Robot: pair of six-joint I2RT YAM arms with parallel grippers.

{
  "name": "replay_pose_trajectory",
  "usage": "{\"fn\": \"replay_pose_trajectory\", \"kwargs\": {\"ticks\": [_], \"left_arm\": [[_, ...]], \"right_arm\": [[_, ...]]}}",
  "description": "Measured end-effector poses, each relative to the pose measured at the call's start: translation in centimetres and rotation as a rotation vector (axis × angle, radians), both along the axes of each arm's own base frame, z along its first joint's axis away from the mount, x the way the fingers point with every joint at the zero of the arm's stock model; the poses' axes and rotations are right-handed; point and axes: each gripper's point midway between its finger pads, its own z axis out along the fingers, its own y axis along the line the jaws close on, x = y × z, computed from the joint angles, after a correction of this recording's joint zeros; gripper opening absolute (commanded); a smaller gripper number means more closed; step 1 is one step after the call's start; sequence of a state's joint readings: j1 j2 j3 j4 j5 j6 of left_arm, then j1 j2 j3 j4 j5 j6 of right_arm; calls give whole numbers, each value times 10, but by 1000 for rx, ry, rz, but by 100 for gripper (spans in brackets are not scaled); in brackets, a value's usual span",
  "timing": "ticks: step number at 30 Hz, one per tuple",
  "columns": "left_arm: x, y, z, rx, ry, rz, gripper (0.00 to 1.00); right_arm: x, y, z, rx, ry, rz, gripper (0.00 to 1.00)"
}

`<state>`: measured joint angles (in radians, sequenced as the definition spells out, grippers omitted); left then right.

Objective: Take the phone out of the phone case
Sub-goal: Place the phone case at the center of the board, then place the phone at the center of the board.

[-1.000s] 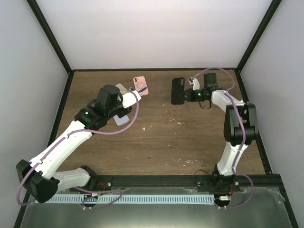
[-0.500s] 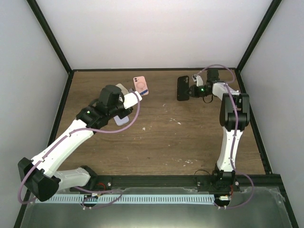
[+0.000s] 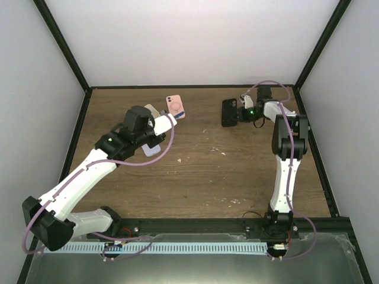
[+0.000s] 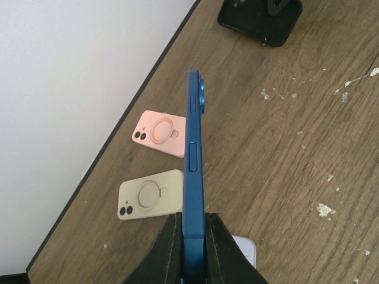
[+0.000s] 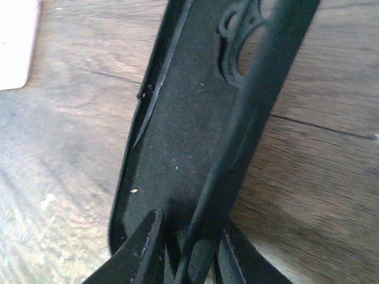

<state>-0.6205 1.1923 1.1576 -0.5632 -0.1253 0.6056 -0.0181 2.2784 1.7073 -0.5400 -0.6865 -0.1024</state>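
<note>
- The left wrist view shows the blue phone (image 4: 193, 171) edge-on with its side buttons toward the camera; it has no case on it and sticks straight out of the left gripper (image 4: 193, 216), whose jaws are clamped on its lower end
- From the top view that phone is only a thin blue sliver past the gripper's tip, held above the tabletop (image 3: 237, 171) and overlapping the near end of the pink case (image 3: 175, 106)
- The left wrist view also shows the pink case and a beige case (image 4: 151, 201) lying near each other, backs up, each with a round ring on it; from above, the left arm (image 3: 89, 171) half hides the beige one
- A pale lavender slab (image 3: 152, 147) lies on the tabletop under the left wrist; it is plain from above, and only one corner of it shows in the wrist view
- The right wrist view looks into the black phone case (image 5: 177, 148): it is hollow and empty, with the camera cutout at its far end, and it is tilted so that one long wall rises toward the lens
- The right gripper (image 5: 192, 231) has its jaws set narrow, one on each side of that raised wall; the close-up is too dark and blurred to tell whether the pads are pressing on it
- From above, the case is a short dark shape at the back right of the tabletop, well apart from the phone, with the right gripper at its right edge
- The left arm stretches diagonally from the near left toward the back, with its wrist rolled so the phone stands on edge
- The right arm (image 3: 284, 171) rises from its base and folds at the back right, and its forearm points left, low over the wood
</note>
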Motion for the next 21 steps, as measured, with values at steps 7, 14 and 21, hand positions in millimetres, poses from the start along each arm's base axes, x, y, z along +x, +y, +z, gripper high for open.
{"fn": "replay_pose_trajectory", "kwargs": {"ticks": [7,14,21], "left_arm": [[0,0,-1,1,2,0,0],[0,-1,-1,1,4,0,0],[3,-1,-7,11,15,6,0]], "right_arm": [[8,-10,-14,-61,3,-32,36],[18,-18,-11,-107,-30,-63,51],[17,-24,1,-131,-47,-89,88]]}}
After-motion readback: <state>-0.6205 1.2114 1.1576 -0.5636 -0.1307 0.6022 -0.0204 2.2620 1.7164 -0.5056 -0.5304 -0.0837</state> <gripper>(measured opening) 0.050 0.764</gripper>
